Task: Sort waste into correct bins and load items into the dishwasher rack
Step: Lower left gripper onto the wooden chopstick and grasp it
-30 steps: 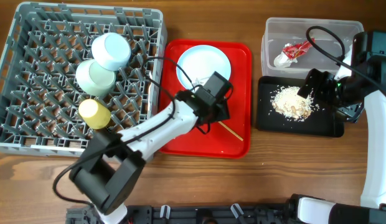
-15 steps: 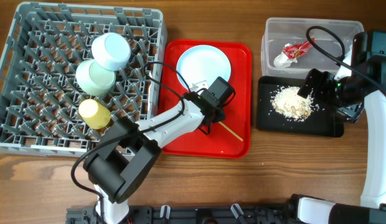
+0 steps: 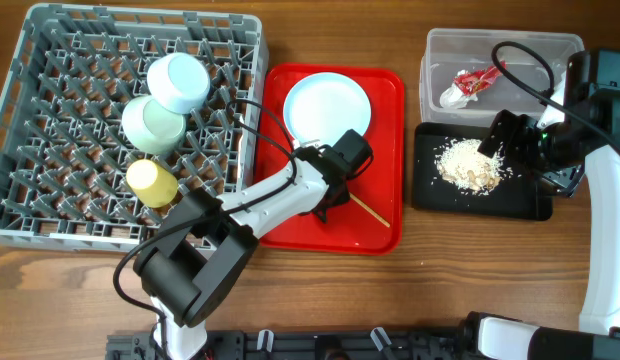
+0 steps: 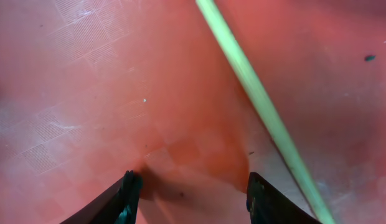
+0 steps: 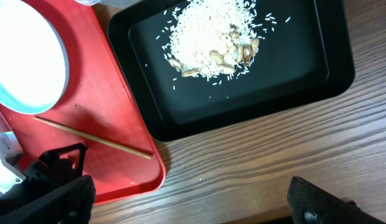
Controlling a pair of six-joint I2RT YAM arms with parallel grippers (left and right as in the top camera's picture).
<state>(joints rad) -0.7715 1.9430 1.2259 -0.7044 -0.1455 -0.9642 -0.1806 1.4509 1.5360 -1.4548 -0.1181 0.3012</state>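
Observation:
The grey dishwasher rack (image 3: 50, 120) holds the pale blue-white bowl (image 3: 178, 80), the pale green bowl (image 3: 152, 123) and the yellow cup (image 3: 150, 182). The white plate (image 3: 327, 105) and a wooden chopstick (image 3: 371, 211) lie on the red tray (image 3: 380, 95). My left gripper (image 4: 193, 183) is open and empty, low over the tray, with the chopstick (image 4: 261, 106) just beside its right finger. The clear tub (image 3: 535, 50) holds the red-and-white wrapper (image 3: 472, 81). The black tray (image 3: 525, 200) holds the food scraps (image 3: 472, 163). My right gripper (image 5: 187, 202) is open and empty, up above the black tray (image 5: 317, 68). I cannot make out the spoon.
Wooden tabletop (image 3: 460, 270) lies in front of the trays. In the right wrist view the plate (image 5: 18, 56), the chopstick (image 5: 93, 138) and the scraps (image 5: 211, 31) show. The right arm's cable (image 3: 520, 70) loops over the clear tub.
My left arm has swung its elbow round and its gripper has come down slightly nearer the chopstick on the red tray. The right arm has not moved.

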